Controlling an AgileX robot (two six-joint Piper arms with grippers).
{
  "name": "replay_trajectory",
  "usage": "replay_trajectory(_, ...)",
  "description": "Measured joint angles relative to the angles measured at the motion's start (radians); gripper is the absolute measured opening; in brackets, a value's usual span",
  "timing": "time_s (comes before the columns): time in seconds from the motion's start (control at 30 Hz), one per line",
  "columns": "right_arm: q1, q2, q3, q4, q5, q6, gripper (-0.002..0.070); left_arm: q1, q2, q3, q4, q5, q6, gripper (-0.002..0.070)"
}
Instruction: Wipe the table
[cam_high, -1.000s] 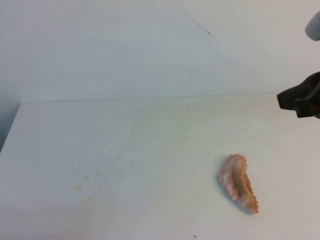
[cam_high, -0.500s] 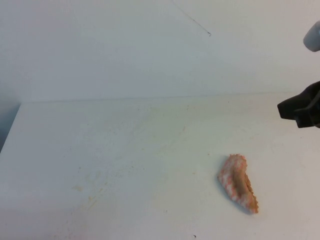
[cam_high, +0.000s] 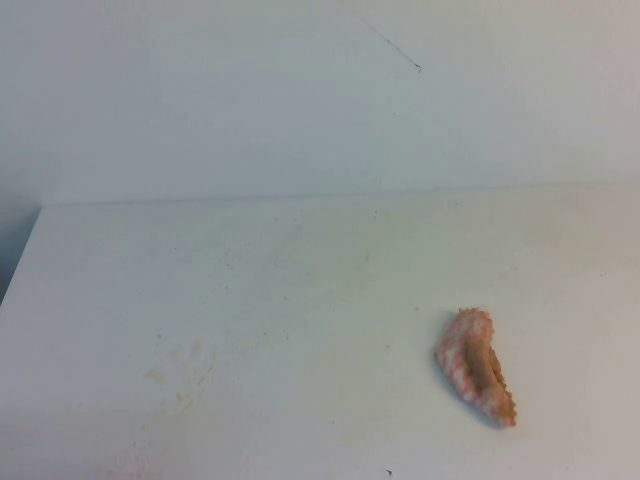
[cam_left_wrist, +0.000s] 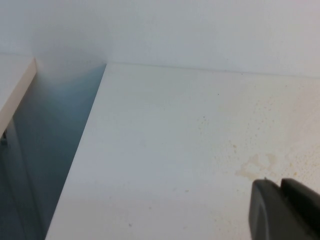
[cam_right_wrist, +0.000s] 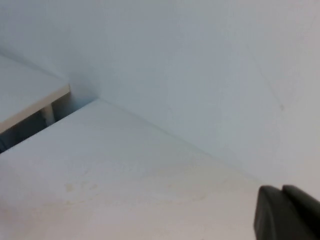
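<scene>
Currently, cloth (cam_high: 477, 367): a crumpled orange-and-white rag is seen lying free near the surface's front edge, toward its right-front corner; nothing is touching it.
Left gripper (cam_left_wrist: 280, 192): absent from the high view; in its wrist view the claw is pressed together and empty, held above the left half of the surface beside a stain.
Right gripper (cam_right_wrist: 281, 197): also absent from the high view; its claw is pressed together, nothing pinched, raised over the table (cam_high: 300, 260) and aimed at the back wall (cam_high: 250, 100).
Stains (cam_high: 175, 375): yellowish-brown smears are noted toward the left-front corner, well apart from the cloth; fainter speckling across the middle.
Risk 1: the cloth could be nudged over the front edge if it is approached from behind.
Risk 2: a pinch on the frilled rim alone is judged likely to slip during wiping.
Risk 3: smearing is possible if the rag is dragged bunched.
Room: plain pale wall; a gap and a second white ledge (cam_left_wrist: 15, 85) beyond the left edge.
</scene>
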Motion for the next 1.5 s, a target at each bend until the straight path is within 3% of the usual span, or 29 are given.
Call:
replay_trajectory(0.13, -0.01, -0.14, 0.021, -0.144, -0.053, -0.002, -0.0002, 0.0, 0.0, 0.0, 0.0, 0.0, 0.0, 0.0)
replay_trajectory(0.4, -0.162, -0.44, 0.413, -0.551, -0.226, 0.501, -0.0002, 0.0, 0.0, 0.0, 0.0, 0.0, 0.0, 0.0)
replay_trajectory(0.53, -0.205, -0.581, 0.636, -0.601, -0.248, 0.658, -0.0002, 0.0, 0.0, 0.0, 0.0, 0.0, 0.0, 0.0)
replay_trajectory(0.67, -0.218, -0.718, 0.832, -0.603, -0.358, 0.698, -0.0002, 0.0, 0.0, 0.0, 0.0, 0.0, 0.0, 0.0)
replay_trajectory(0.9, -0.262, -0.736, 1.083, -0.603, -0.478, 0.702, -0.0002, 0.0, 0.0, 0.0, 0.0, 0.0, 0.0, 0.0)
replay_trajectory(1.13, -0.327, -0.736, 1.12, -0.603, -0.397, 0.687, -0.0002, 0.0, 0.0, 0.0, 0.0, 0.0, 0.0, 0.0)
replay_trajectory(1.33, -0.416, -0.736, 1.12, -0.479, -0.399, 0.36, -0.0002, 0.0, 0.0, 0.0, 0.0, 0.0, 0.0, 0.0)
replay_trajectory(1.5, -0.426, -0.736, 1.119, -0.303, -0.39, 0.087, -0.0002, 0.0, 0.0, 0.0, 0.0, 0.0, 0.0, 0.0)
